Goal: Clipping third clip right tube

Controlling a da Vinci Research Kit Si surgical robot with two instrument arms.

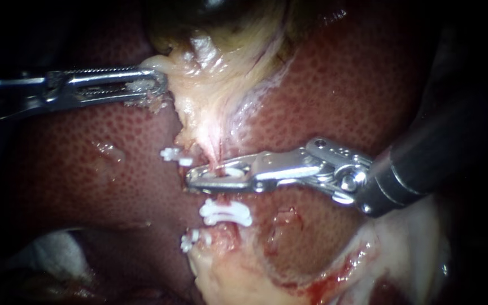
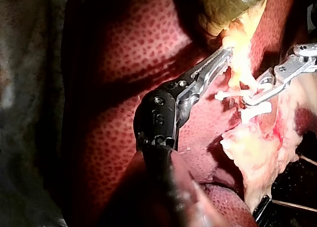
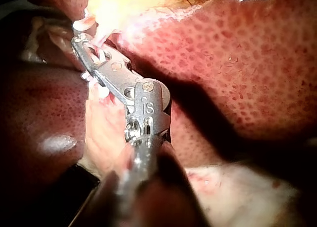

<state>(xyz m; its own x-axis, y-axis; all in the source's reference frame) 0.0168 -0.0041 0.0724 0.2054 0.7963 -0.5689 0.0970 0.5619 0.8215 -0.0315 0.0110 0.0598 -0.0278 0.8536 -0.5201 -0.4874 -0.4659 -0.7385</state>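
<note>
Dark red, stippled liver [image 1: 334, 96] fills the field, with the dark green gallbladder [image 1: 210, 8] at the top edge and pale yellow fatty tissue [image 1: 210, 96] fanning down from it. The left instrument [image 1: 162, 85], with long serrated steel jaws, is clamped on the left margin of that tissue. The right instrument [image 1: 199, 178] lies level across the liver, its jaws closed around a white plastic clip [image 1: 234, 169] that straddles the thin pink tube [image 1: 217, 153] just below the fan's narrow end. Three more white clips sit nearby: one beside the tube on the left [image 1: 176, 154], two below the jaws [image 1: 226, 213] [image 1: 190, 240].
</note>
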